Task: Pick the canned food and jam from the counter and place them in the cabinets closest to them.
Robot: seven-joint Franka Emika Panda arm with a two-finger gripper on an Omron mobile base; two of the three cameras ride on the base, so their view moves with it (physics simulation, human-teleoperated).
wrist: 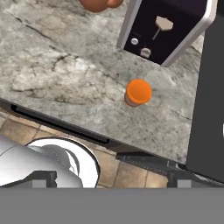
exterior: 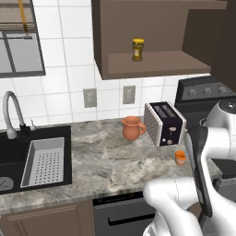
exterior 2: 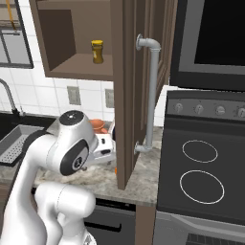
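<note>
— Where is the small squat orange jam jar (wrist: 138,92) relative to the tool?
— In the hand view it stands on the grey-brown marbled stone bench (wrist: 65,74), upper middle of the picture, well apart from the camera. The tool's fingertips can be made out at the bottom of that view, so I can tell that they are spread.

— And measured from the toaster?
— The jam (exterior: 180,157) stands just in front of the silver and black toaster (exterior: 164,123), near the bench's front edge and not touching the toaster. Behind and to the left of the toaster is a terracotta clay jug (exterior: 132,127).

— How many of each?
— One jam jar, one toaster, one jug, and one taller amber jar with a yellow lid (exterior: 138,50) — that one stands upright on the lighter shelf of the dark brown wooden wall cabinet (exterior: 138,27), above the toaster. The cabinet's door (exterior 2: 125,91) stands open. Left of the toaster, set into the bench, is a black sink (exterior: 32,159) with one curved tap (exterior: 11,113).

— Anything right of the toaster?
— A black stove (exterior 2: 201,177) with two ring burners showing.
</note>
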